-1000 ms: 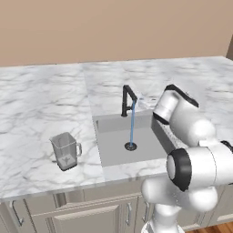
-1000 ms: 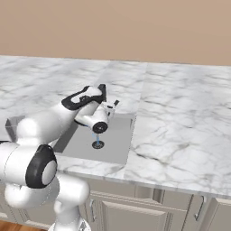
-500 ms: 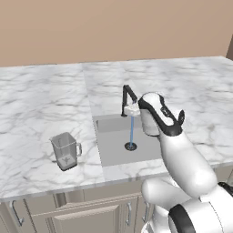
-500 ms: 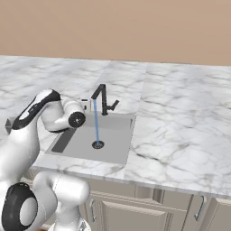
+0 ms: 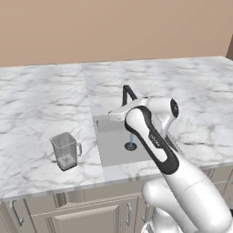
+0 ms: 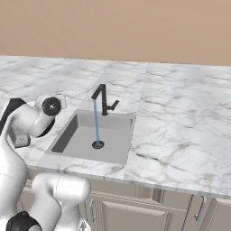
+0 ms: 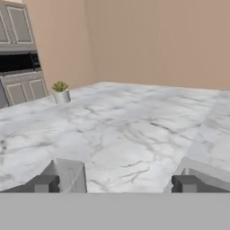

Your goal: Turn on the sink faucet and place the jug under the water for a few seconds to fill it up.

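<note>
The clear greyish jug (image 5: 66, 151) stands upright on the marble counter left of the sink (image 5: 109, 144). The slim black faucet (image 6: 103, 99) rises at the basin's back edge. A thin blue stream of water (image 6: 95, 122) falls from its spout onto the round drain (image 6: 97, 144). My arm bends low across the sink's front in the left base view, with the hand turned toward the jug's side. In the hand view my gripper (image 7: 117, 184) is open, its tips wide apart with nothing between them. The jug (image 7: 72, 173) does not show in that view.
A small potted plant (image 7: 60, 92) stands far off on the counter, near grey cabinets and a dark oven (image 7: 18, 63) at the wall. Only marble counter shows by the right fingertip. Marble counter (image 6: 180, 117) stretches right of the sink.
The arm has swung from the right of the sink leftward across the basin, toward the jug's side. The water keeps running and the jug has not moved.
</note>
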Available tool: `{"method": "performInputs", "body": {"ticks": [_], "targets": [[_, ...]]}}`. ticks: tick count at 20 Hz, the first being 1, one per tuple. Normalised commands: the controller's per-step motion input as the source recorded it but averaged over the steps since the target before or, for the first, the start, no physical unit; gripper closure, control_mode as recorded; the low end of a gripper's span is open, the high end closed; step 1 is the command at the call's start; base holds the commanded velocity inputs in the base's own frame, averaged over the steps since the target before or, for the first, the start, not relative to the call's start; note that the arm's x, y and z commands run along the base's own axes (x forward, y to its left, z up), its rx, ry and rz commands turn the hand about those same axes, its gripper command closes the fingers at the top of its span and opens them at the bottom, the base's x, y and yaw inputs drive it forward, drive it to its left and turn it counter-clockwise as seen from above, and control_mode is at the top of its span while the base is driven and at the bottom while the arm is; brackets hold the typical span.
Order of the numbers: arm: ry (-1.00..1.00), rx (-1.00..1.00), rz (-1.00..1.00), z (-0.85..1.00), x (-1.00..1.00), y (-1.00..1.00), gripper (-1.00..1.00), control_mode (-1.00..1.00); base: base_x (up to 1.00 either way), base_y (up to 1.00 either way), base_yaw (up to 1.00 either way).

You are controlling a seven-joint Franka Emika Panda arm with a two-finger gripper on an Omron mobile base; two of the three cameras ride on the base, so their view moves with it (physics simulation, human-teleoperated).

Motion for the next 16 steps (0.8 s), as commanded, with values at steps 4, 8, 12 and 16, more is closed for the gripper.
{"method": "performInputs", "body": {"ticks": [4, 8, 12, 16], "targets": [[-0.08, -0.04, 0.23, -1.00, -0.04, 0.66, -1.00, -1.00, 0.00, 0.00, 0.00], [-0.07, 0.00, 0.21, -0.91, 0.00, 0.51, -1.00, -1.00, 0.00, 0.00, 0.00], [-0.11, 0.00, 0.22, -0.73, 0.19, 0.18, -1.00, -1.00, 0.00, 0.00, 0.00], [-0.10, 0.00, 0.21, -0.52, 0.15, 0.01, -1.00, -1.00, 0.00, 0.00, 0.00]]}}
